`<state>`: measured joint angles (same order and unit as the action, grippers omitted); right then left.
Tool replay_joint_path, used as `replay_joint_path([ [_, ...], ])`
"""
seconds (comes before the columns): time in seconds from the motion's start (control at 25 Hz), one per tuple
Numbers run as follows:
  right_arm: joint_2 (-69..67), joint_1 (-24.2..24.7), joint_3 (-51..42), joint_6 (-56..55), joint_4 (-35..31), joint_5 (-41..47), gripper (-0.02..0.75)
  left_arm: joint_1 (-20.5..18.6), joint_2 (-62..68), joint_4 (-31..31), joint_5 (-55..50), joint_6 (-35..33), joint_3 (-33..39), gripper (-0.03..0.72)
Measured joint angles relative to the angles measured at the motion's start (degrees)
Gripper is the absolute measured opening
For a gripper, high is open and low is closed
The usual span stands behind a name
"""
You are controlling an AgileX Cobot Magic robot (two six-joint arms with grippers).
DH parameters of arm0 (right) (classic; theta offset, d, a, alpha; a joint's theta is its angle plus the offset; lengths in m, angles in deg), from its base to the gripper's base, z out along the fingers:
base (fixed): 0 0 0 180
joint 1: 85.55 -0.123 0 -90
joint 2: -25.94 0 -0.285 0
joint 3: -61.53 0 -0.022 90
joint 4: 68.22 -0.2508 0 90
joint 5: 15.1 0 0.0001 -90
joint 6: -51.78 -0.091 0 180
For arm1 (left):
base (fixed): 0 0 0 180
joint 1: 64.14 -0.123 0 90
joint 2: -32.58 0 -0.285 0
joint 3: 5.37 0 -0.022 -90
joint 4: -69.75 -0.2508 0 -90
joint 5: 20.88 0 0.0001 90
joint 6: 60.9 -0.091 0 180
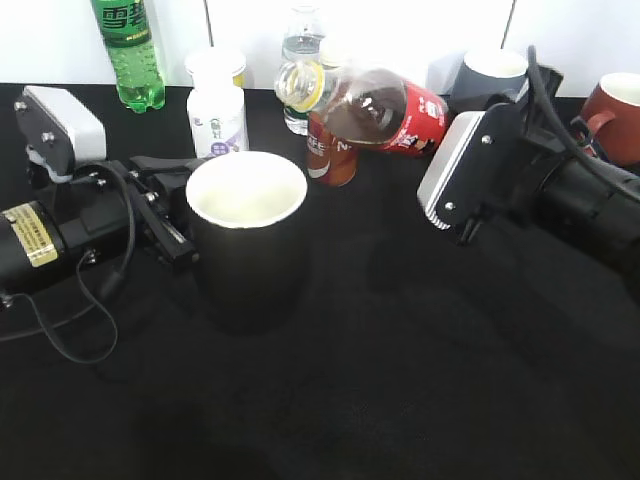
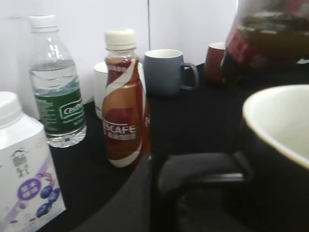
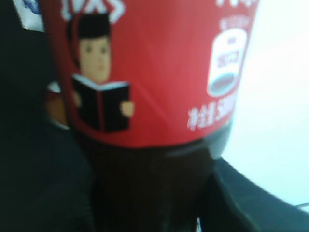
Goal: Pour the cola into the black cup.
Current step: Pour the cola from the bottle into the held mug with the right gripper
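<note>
While our right gripper (image 1: 455,130) is clenching the base of the slim clear plastic cola bottle (image 1: 375,105), we are tipping its long axis almost level, mouth leftward, short of the glossy black cup (image 1: 247,240) mid-table. Our left gripper (image 1: 175,215) is grasping that cup's handle. We are counting one cola, one black cup.

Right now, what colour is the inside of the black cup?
White, or slightly creamy; the black cup shows it best in the exterior view.
</note>
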<state>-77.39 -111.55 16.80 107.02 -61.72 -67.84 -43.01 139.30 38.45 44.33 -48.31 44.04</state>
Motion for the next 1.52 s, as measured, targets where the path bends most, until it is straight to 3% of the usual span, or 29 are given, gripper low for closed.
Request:
replay_joint_path([
  [0.72,0.0,0.0,0.0,25.2,-0.3,-6.7,0.367,0.0,0.0,-1.7,-2.8,-1.0,-0.5,0.034],
  [1.52,0.0,0.0,0.0,31.4,-0.3,-7.5,0.367,0.0,0.0,-2.9,-3.0,-1.7,-0.5,0.034],
])
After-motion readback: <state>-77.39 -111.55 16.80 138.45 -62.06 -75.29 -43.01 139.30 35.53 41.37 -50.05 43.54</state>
